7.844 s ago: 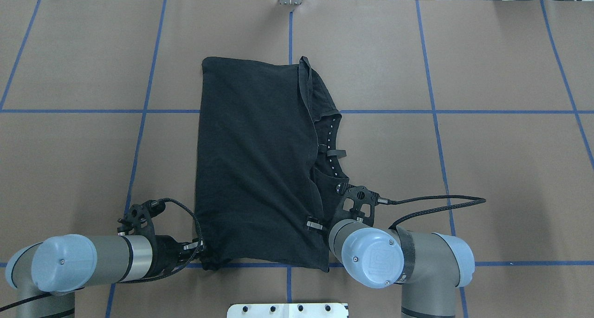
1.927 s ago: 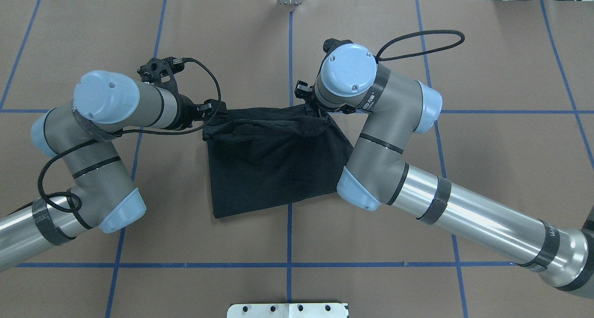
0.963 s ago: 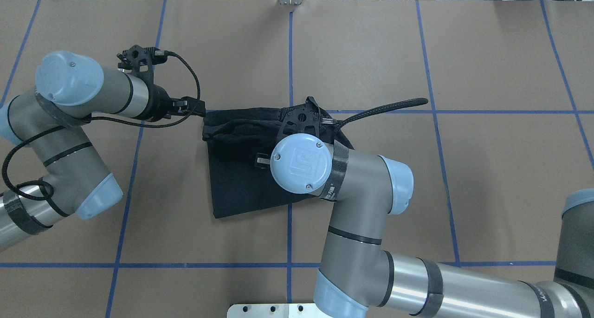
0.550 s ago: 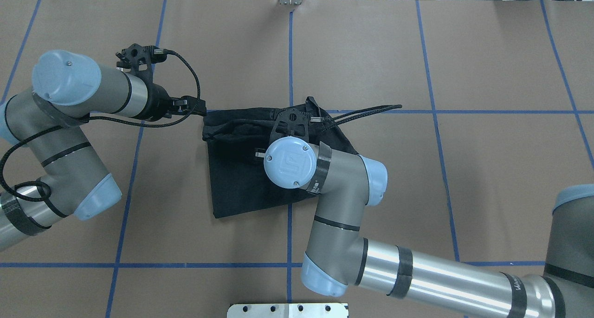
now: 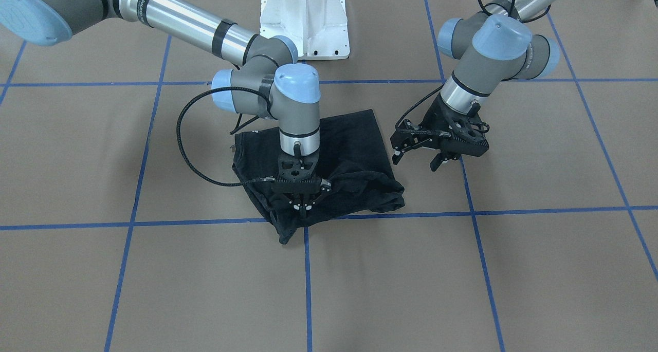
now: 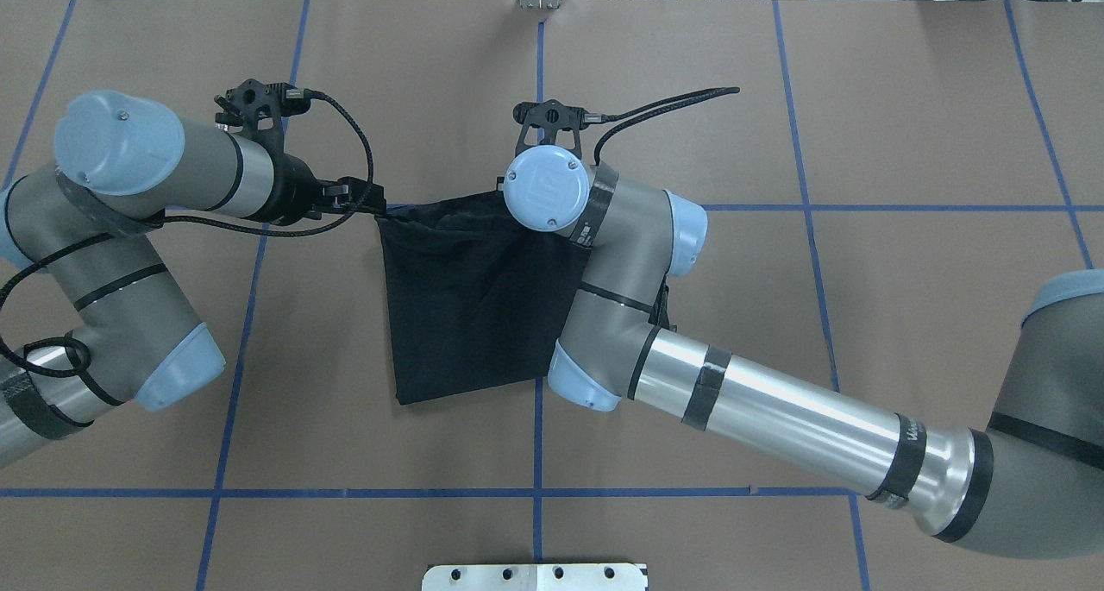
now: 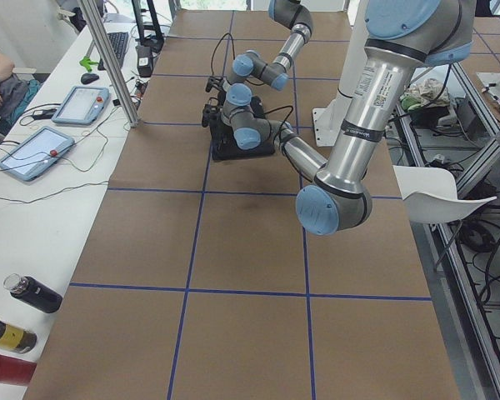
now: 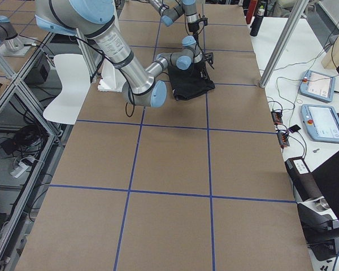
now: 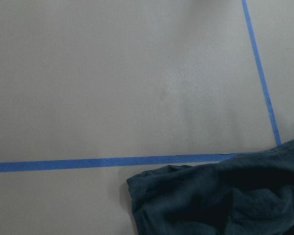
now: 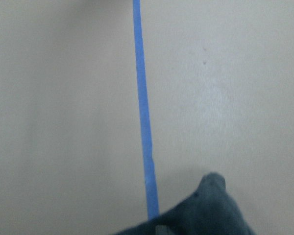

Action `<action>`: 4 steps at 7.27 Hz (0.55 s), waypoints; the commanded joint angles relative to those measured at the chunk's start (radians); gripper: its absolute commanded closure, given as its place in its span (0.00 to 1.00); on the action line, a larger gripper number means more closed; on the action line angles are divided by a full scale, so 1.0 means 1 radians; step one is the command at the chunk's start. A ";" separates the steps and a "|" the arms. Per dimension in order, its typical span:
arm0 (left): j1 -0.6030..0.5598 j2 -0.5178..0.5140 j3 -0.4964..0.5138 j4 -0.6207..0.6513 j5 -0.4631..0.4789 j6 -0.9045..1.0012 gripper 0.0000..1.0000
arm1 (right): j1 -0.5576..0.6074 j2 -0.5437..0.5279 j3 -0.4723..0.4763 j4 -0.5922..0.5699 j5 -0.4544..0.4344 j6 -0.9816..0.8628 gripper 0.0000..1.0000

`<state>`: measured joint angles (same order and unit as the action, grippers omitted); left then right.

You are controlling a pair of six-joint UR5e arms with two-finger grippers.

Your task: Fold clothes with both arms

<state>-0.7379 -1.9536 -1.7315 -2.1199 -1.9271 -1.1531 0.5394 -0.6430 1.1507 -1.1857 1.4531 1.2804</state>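
The black T-shirt (image 5: 354,141) lies folded into a small rectangle in mid-table, plain black side up, bunched along its far edge (image 6: 466,306). My right gripper (image 5: 300,207) slants down on that bunched far edge, its jaws drawn together in the cloth; from overhead its wrist hides it. The right wrist view shows a tip of the shirt (image 10: 206,210). My left gripper (image 5: 417,162) is open and empty, hovering just off the shirt's far left corner (image 6: 371,203). The left wrist view shows that corner (image 9: 220,196).
Brown table cover with a blue tape grid. The white pedestal base (image 5: 306,18) stands at the robot's side. Tablets (image 7: 33,154) and bottles (image 7: 33,293) lie on a side bench beyond the far edge, next to a metal post (image 7: 108,58).
My right wrist has moved from over the shirt's middle out to its far edge. The loose flap at the far right still sticks out. The left arm has hardly moved.
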 commanded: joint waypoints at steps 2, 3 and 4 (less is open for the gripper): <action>0.000 0.013 -0.023 0.005 -0.004 -0.004 0.00 | 0.051 0.039 -0.083 0.066 0.003 -0.046 0.92; 0.000 0.015 -0.023 0.005 -0.004 -0.004 0.00 | 0.069 0.042 -0.080 0.064 0.038 -0.044 0.35; 0.000 0.015 -0.023 0.005 -0.004 -0.004 0.00 | 0.091 0.040 -0.075 0.060 0.091 -0.047 0.02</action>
<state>-0.7378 -1.9399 -1.7542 -2.1155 -1.9314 -1.1566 0.6065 -0.6039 1.0722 -1.1230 1.4908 1.2354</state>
